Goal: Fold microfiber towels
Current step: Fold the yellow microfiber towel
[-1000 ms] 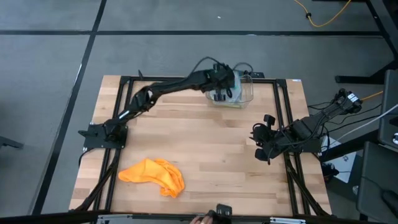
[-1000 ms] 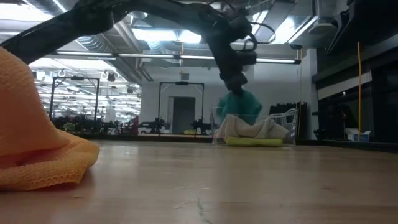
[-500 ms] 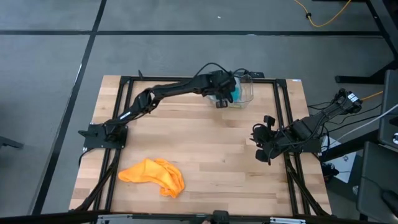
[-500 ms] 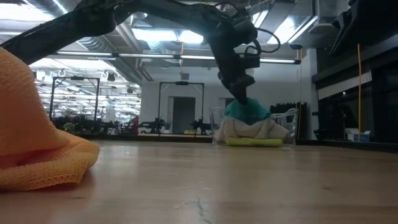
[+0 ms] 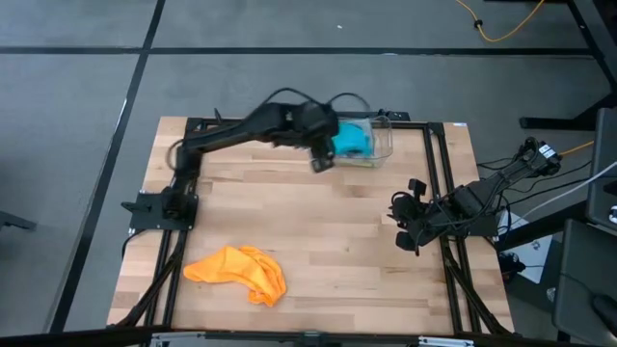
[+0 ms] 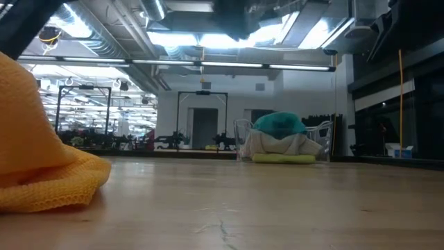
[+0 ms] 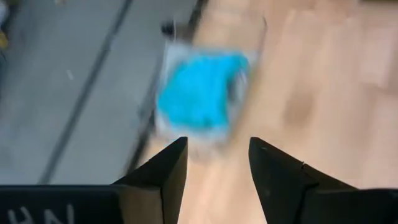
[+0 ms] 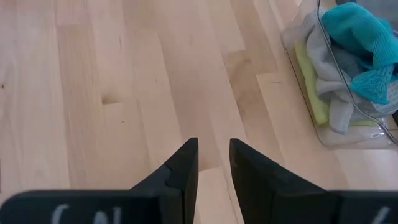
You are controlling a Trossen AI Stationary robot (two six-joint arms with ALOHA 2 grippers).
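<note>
A clear plastic bin (image 5: 371, 143) stands at the far edge of the wooden table (image 5: 328, 231), right of centre in the high view, and it holds three of the microfiber towels. The teal towel (image 5: 351, 140) lies on top in a bunched mound that rises above the bin's rim in the low view; under it sits the crumpled grey-blue towel (image 8: 336, 93), and the lime green towel (image 8: 311, 78) lies flat along the bottom against the clear wall. The fourth cloth, the orange towel (image 5: 239, 270), is outside the bin, well apart from it, on the near left part of the table. It is a rumpled heap, unfolded, with its long axis running roughly left to right in the high view and one end drooping toward the near edge. The left gripper (image 5: 321, 154) hangs above the table just beside the bin's left side; its fingers (image 7: 158, 180) stand apart with a clear gap between them, holding nothing and touching nothing, and the bin with the teal cloth shows beyond them. The right gripper (image 5: 406, 224) waits over the right side of the table, its fingers (image 8: 177, 174) nearly together with only a narrow slit between them, empty, over bare wood.
</note>
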